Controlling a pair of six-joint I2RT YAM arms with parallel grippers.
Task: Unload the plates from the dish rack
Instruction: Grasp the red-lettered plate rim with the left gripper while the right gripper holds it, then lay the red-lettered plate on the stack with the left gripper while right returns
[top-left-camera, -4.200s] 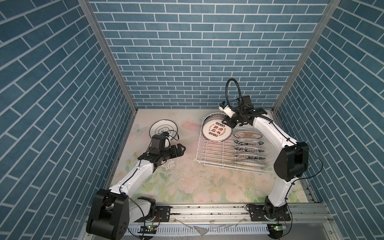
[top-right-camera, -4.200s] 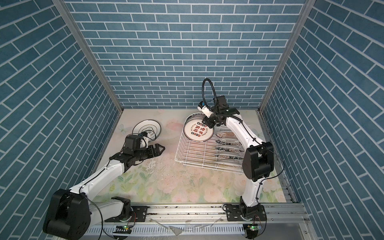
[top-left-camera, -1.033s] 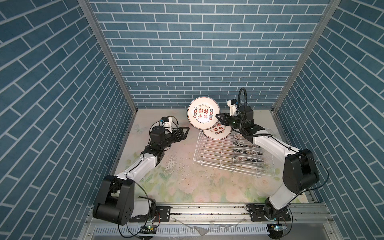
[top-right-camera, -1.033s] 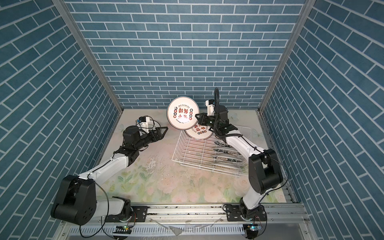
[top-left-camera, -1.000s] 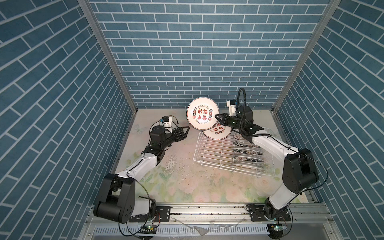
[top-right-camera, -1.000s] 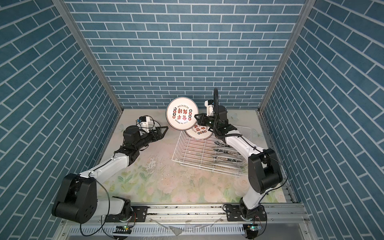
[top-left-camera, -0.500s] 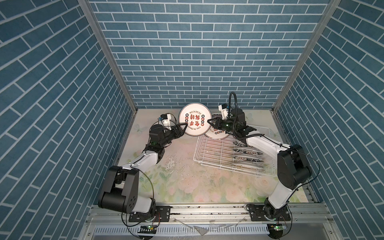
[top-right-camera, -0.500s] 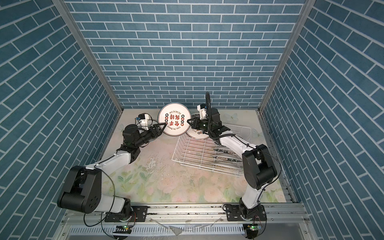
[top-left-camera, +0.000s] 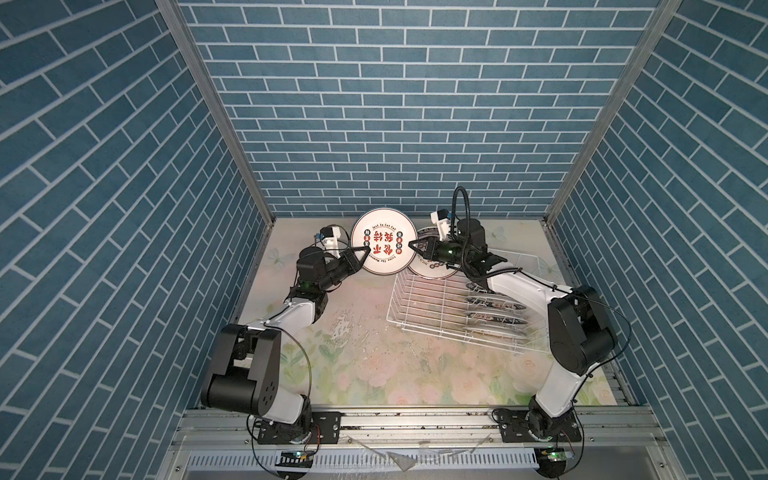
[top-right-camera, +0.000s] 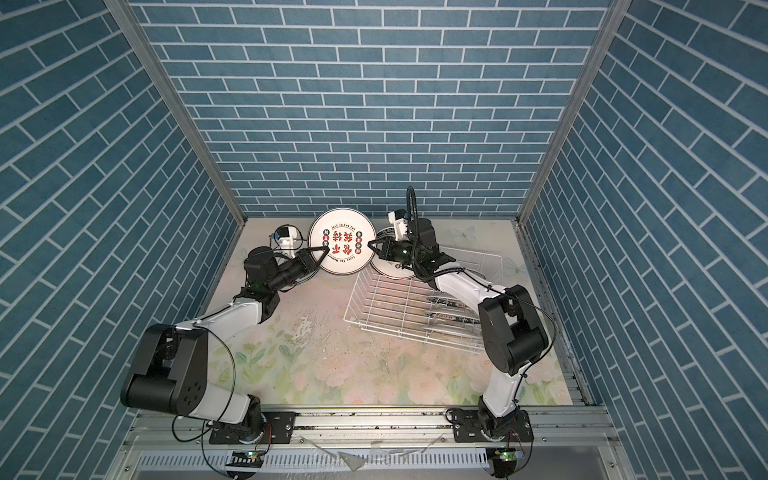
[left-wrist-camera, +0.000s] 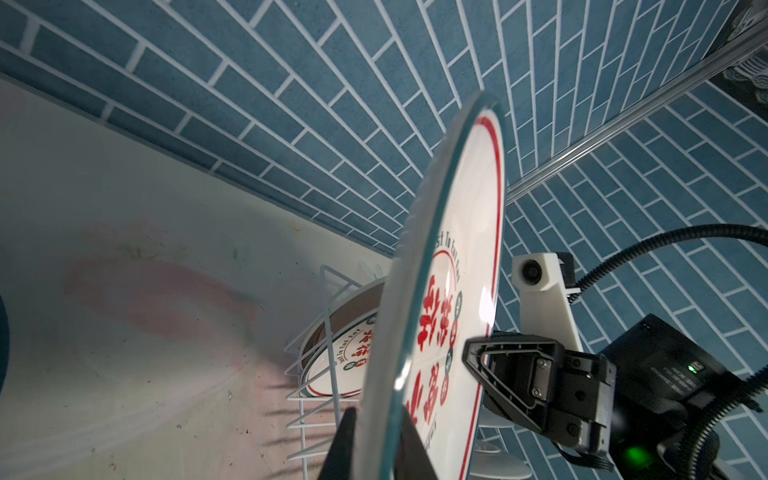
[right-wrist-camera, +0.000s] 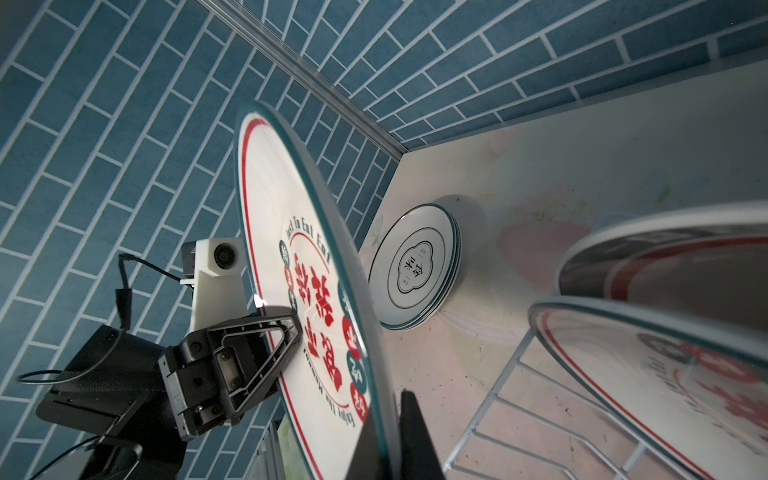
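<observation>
Now the left gripper (top-left-camera: 365, 249) is clenched on the left rim of the held plate (top-left-camera: 382, 242), with its fingers (left-wrist-camera: 340, 449) on both faces in the left wrist view. A second ago it stood spread wide, clear of the plate and slightly nearer the dish rack (top-left-camera: 432, 303). The right gripper (top-left-camera: 412, 244) is clamped on the opposite rim, as before. The plate is white with red characters and a dark green edge. It hangs upright between the two grippers, just beyond the rack's far left corner, lower and further left than a second ago.

In the rack, a second plate (top-left-camera: 432, 272) of the same pattern leans at the far left end. A row of plates (top-left-camera: 494, 309) stands on edge along the rack's right side. A stack of plates (right-wrist-camera: 415, 266) lies flat on the table (top-left-camera: 374, 357), apart from the rack and past the held plate.
</observation>
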